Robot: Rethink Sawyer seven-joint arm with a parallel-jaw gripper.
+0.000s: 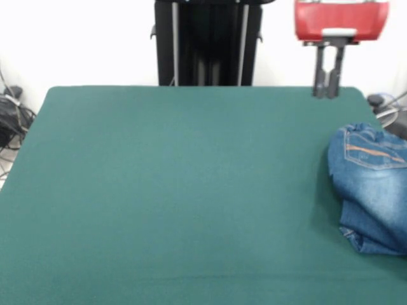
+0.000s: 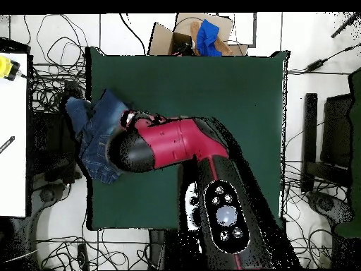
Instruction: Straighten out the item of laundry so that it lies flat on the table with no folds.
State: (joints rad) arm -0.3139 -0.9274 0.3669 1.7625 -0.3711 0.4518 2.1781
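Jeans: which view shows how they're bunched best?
Overhead view: the whole jeans show, crumpled at the table edge and hanging past it, beside the arm. The front view cuts them off at the picture's right edge, showing only a folded part with a pocket.

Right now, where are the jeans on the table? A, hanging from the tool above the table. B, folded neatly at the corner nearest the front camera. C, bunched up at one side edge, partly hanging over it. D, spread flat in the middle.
C: the jeans lie crumpled at the table edge, and from overhead they spill past it, while the tool hangs apart above them.
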